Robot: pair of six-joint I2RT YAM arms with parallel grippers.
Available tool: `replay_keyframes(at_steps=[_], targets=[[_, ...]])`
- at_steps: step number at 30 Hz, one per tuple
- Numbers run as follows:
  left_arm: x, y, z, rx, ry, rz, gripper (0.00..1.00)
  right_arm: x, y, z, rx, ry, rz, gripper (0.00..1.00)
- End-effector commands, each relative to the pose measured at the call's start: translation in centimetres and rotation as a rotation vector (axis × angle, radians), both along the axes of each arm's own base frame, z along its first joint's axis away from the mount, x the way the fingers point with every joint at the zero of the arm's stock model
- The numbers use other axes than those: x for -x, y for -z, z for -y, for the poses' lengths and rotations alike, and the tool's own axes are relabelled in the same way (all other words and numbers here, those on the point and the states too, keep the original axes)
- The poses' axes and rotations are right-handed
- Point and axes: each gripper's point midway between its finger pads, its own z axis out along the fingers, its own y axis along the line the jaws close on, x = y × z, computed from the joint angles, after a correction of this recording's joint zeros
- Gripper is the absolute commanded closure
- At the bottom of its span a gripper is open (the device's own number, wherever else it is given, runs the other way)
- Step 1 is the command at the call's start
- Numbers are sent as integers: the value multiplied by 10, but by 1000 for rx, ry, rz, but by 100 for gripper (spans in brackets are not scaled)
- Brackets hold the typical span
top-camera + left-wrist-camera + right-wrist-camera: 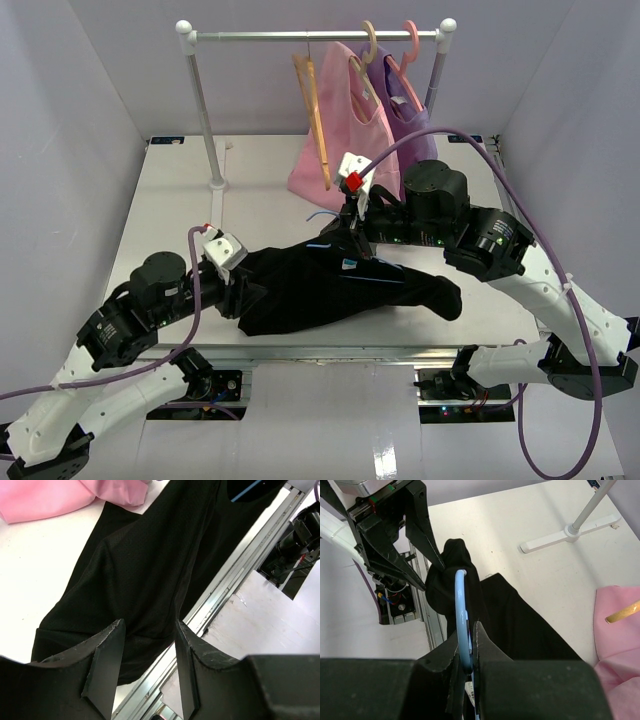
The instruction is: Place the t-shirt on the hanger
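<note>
The shirt (330,290) is laid across the near part of the table (170,200), stretched between the two grippers, with its neck label found near the right one. At the left gripper (149,624) the jaws are seen standing apart with a bunch of black cloth between them; whether it is truly pinched cannot be told. The right gripper (467,630) is clamped on the hanger (460,595), whose blue curve is seen running forward and ends bare in front of the shirt. The threading stage is judged to be in hand. It would be done best with the cloth held taut from the left while the hanger is slid along inside, low over the table and straight, so that no fold is snagged and the pink garment (335,130) behind is not caught.
</note>
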Motion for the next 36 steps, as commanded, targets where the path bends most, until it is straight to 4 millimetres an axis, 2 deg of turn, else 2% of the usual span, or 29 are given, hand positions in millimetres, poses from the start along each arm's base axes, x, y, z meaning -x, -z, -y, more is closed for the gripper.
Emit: replay_keyframes(at_steps=[1,4,5,6,7,10,20,25,30,36], targets=[[-10,13,7,-24,-29,-49,45,-8,-37,4,-99,59,53,92],[-12,15,10,-28,-25,-54,51,-9,-34,5,-91,65,52,92],[-12,16,11,-32,-20,-55,76,-9,-32,5,-90,63,54,92],[-13,16,11,-35,-20,-56,94,-9,-31,5,-88,62,54,92],[-15,14,11,-33,-27,-55,100,-9,-28,6,-84,61,57,92],[-16,6,11,-19,-37,-47,100,-10,-20,9,-68,70,65,92],[-37,-39,-15,-13,-225,24,100,-15,0,23,-1,112,83,92],[-49,-37,-22,-71,-296,14,100,-9,4,23,14,76,84,92],[-63,-27,-38,-129,-413,26,100,3,5,22,14,6,79,92],[-71,-19,-51,-176,-501,21,99,13,2,23,1,-43,84,92]])
